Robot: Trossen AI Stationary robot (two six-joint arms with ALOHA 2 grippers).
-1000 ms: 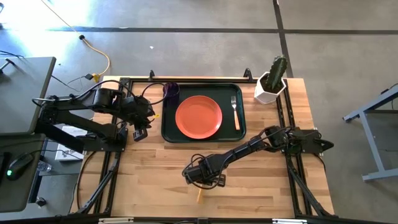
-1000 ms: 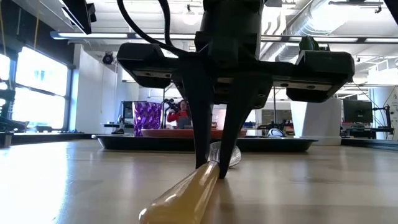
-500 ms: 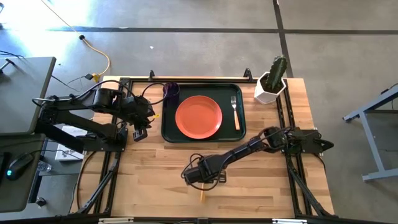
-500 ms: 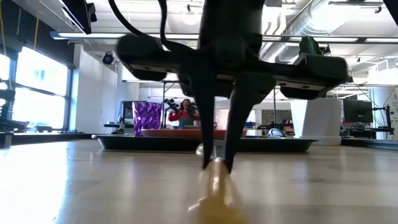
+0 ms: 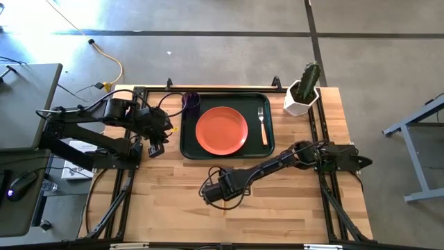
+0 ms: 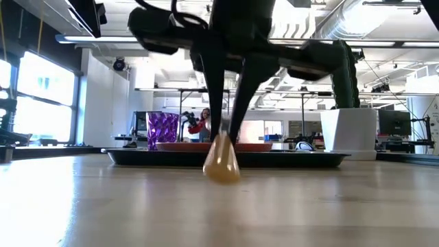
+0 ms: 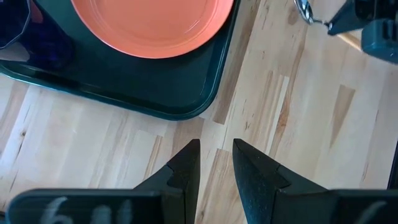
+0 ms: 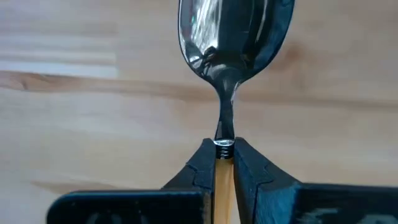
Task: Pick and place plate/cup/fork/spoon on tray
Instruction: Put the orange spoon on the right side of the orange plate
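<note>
One spoon [image 8: 231, 37] is in view, nearest the table's front edge. The right gripper [image 8: 223, 163] pinches it at the junction of metal neck and tan handle, fingers [image 8: 201, 168] pressed against either side. In the low view the handle end hangs clear of the wooden table [image 5: 277, 208], tilted down toward the camera, with the gripper [image 6: 225, 134] above it. In the high view that gripper [image 5: 211, 192] sits near the table's middle, just in front of the tray; only the end of the spoon's tan handle can be made out there, just in front of the arm.

One tray [image 5: 187, 149] lies beyond, dark green, toward the far half of the table. It carries three items. One plate [image 5: 221, 130], salmon-orange, rests flat at the tray's centre. One fork [image 5: 262, 123] lies to the right of the plate, tines pointing toward the far edge, apart from the plate's rim. One cup [image 5: 190, 101], dark purple, stands in the far left corner of the tray, near the plate.

The left gripper [image 5: 155, 145] waits off the tray's left side, near its front left corner. In its wrist view the fingers [image 7: 185, 169] stand slightly apart with bare table showing between them, holding nothing.

One white pot with a cactus [image 5: 304, 90] stands at the far right corner of the table, outside the tray.
</note>
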